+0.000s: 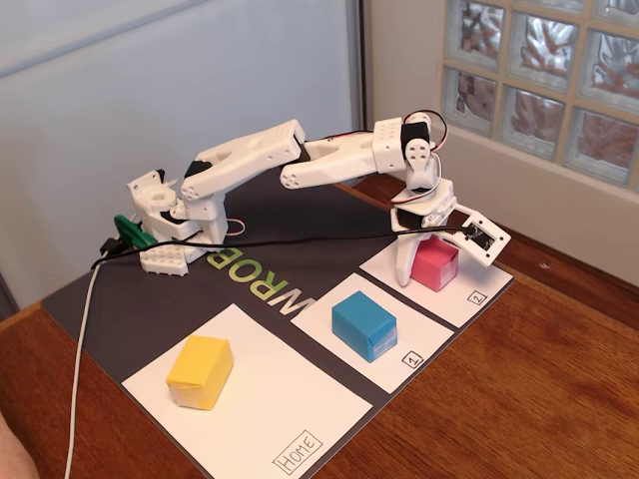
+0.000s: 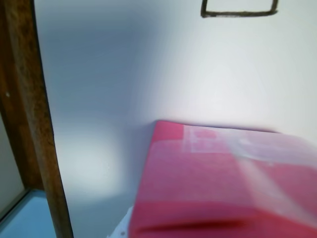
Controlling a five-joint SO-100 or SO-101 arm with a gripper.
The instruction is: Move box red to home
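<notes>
Fixed view: white arm reaches from its base at the back left across the dark mat to the far right sheet. Gripper (image 1: 417, 261) is down at the red box (image 1: 436, 264), w/ one white finger (image 1: 403, 261) standing just left of the box, tip on or near the paper. Other finger is hidden behind the wrist and box, so can't tell if the jaws are closed on the box or just beside it. Red box sits on the small white sheet marked 2 (image 1: 477, 289), near that sheet's back end.

Blue box (image 1: 364, 325) sits on the middle sheet marked 1 (image 1: 424, 339), apart from the red one. Yellow box (image 1: 200, 371) is on the big home sheet (image 1: 290, 399), towards its left side; "Home" label (image 1: 299, 451) is at the sheet's near corner. Black cable runs from the base area across the mat to the wrist.

Wrist view: red box (image 2: 223, 183) fills the lower right, v close and blurred, resting on white paper (image 2: 109, 74). Part of a hand-drawn black square (image 2: 237, 14) shows at the top edge. Wooden table edge (image 2: 34, 124) runs down the left side. Gripper fingers not clearly visible here
</notes>
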